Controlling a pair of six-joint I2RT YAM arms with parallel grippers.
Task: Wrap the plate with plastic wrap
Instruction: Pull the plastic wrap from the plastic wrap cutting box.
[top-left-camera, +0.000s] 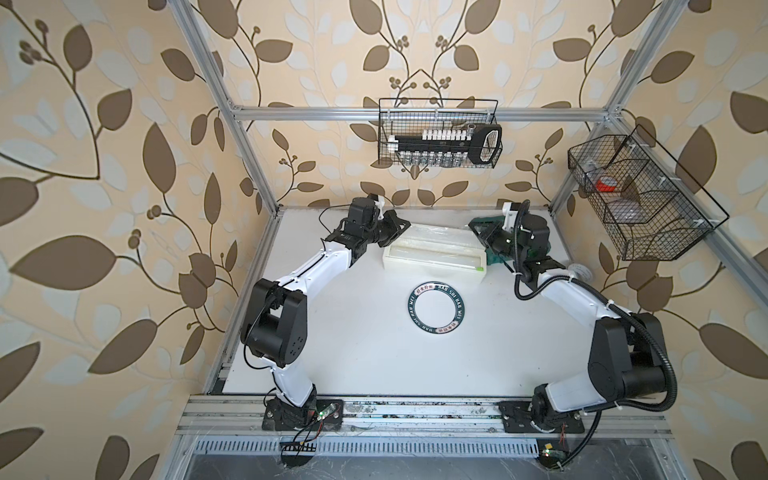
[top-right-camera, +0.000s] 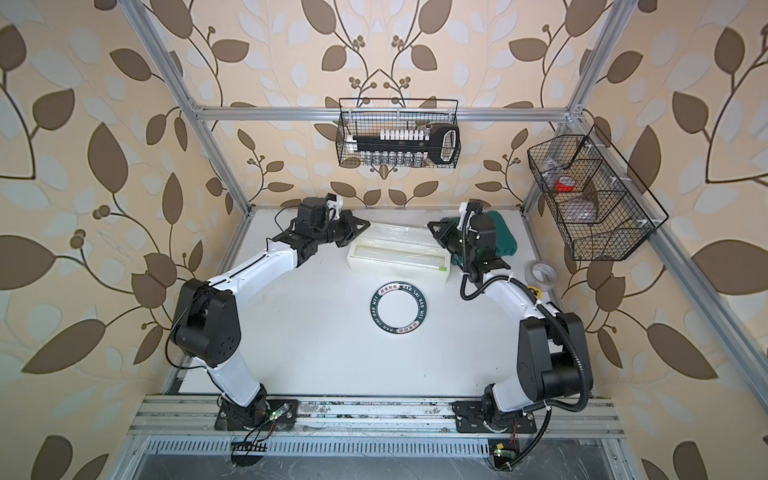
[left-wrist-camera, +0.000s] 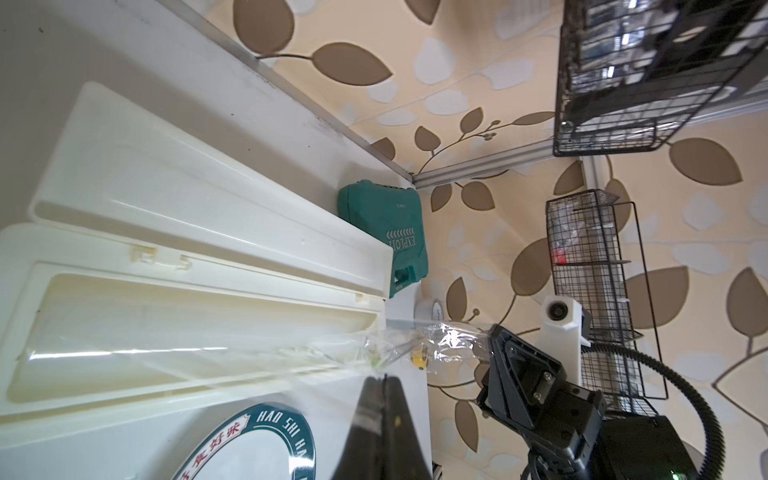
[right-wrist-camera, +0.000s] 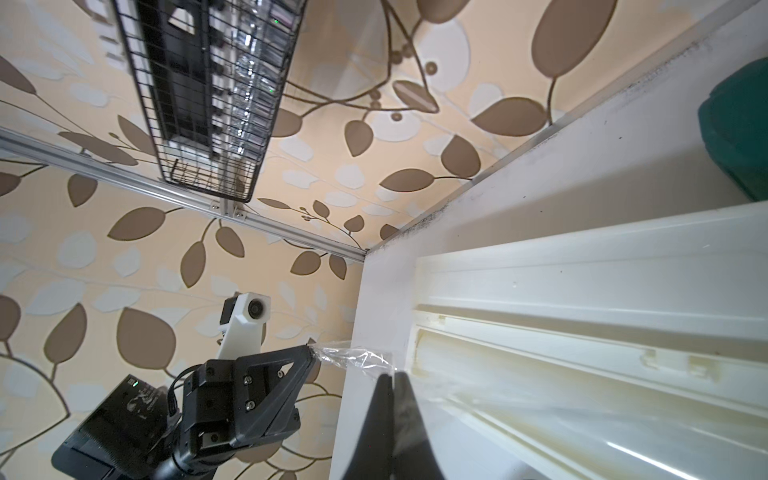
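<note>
Two shut grips on one thin, transparent, crinkly sheet of plastic wrap (left-wrist-camera: 436, 340), held stretched at the far end of a white tabletop (top-left-camera: 353, 353). At one end, the left gripper (right-wrist-camera: 309, 351), black fingers pressed together on a bunched corner of the film. At the other end, the right gripper (left-wrist-camera: 492, 332), clamped the same way on the glinting edge.

Under the stretched film, a long white rectangular dispenser box (top-left-camera: 434, 259), lid open toward the back wall, small green tab (top-left-camera: 481, 270) at the end nearer the right arm. Just in front of that box and apart from it, a round flat plate (top-left-camera: 437, 309) with white centre and wide dark rim lettered "HAO SHI HAO MEI". Flat on the table between the two arms in both top views, not yet covered by the wrap.

Behind the right gripper, near the back wall, a dark green plastic tool case (top-right-camera: 498, 232). Beside the right arm, a clear tape roll (top-right-camera: 540, 276). Higher up on the aluminium frame, a black wire basket (top-left-camera: 384, 124) with a rack of sockets, and a second black wire basket (top-left-camera: 665, 232) on the right-hand side, contents too small to identify.
</note>
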